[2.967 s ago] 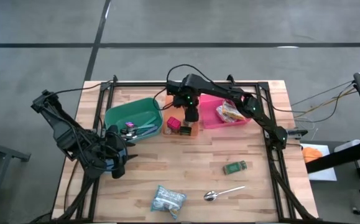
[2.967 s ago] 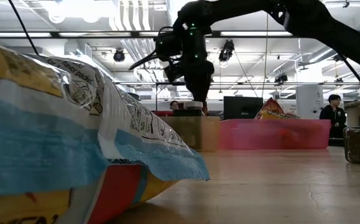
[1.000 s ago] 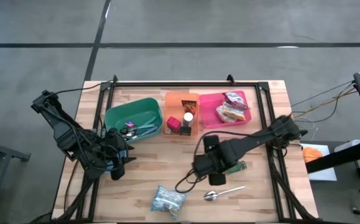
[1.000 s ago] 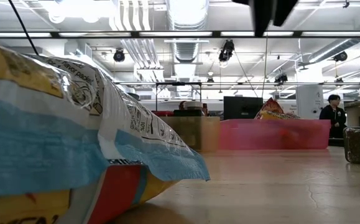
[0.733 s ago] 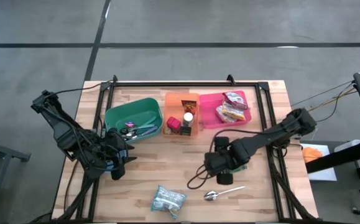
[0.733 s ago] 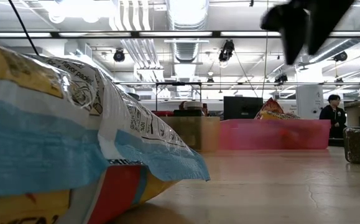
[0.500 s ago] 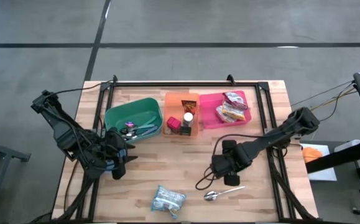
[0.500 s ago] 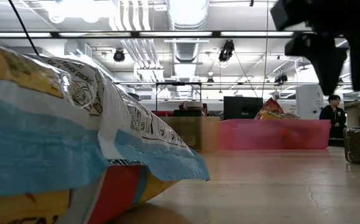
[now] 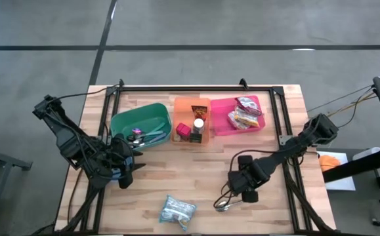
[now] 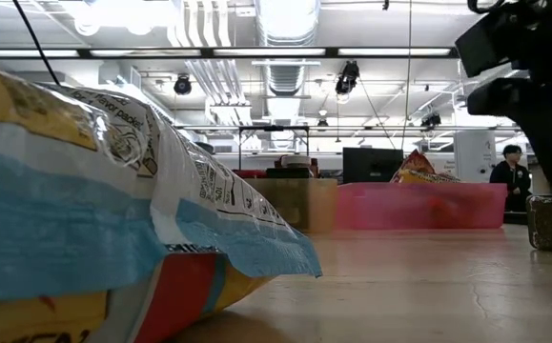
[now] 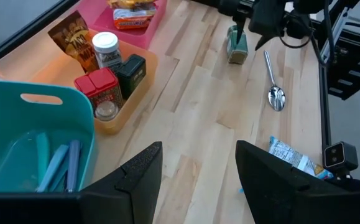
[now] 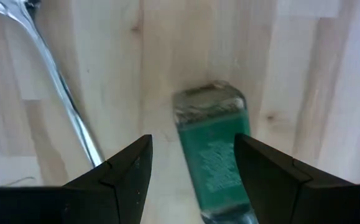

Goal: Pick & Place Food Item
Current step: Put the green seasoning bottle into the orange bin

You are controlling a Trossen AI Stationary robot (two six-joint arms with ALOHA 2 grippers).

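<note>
The right gripper (image 12: 192, 171) hangs low over the wooden table (image 9: 196, 164), its two dark fingers (image 12: 120, 174) spread apart with nothing between them. Directly below the gap lies a small green spice jar (image 12: 216, 149) on its side, with a green label and a clear end; the fingers stand either side of it but do not touch it. Just beside the jar runs the thin handle of a metal spoon (image 12: 68, 106), whose bowl lies toward the table's near edge (image 9: 222, 206).

From above, the right arm reaches in from the table's right side and its gripper (image 9: 245, 187) covers the jar. Near the front edge lies a snack bag (image 9: 178, 210) printed in blue and white.

Along the far side stand three bins in a row: a green bin (image 9: 121, 123) with utensils, an orange bin (image 9: 178, 105) with small jars and packets, and a pink bin (image 9: 219, 124) with snack packets.

The left gripper (image 9: 125, 172) waits at the table's left side, near the green bin, its fingers (image 11: 142, 177) parted and empty.

In the low view a person (image 10: 511, 162) stands far back in the room, probably beside a second one at the edge.
</note>
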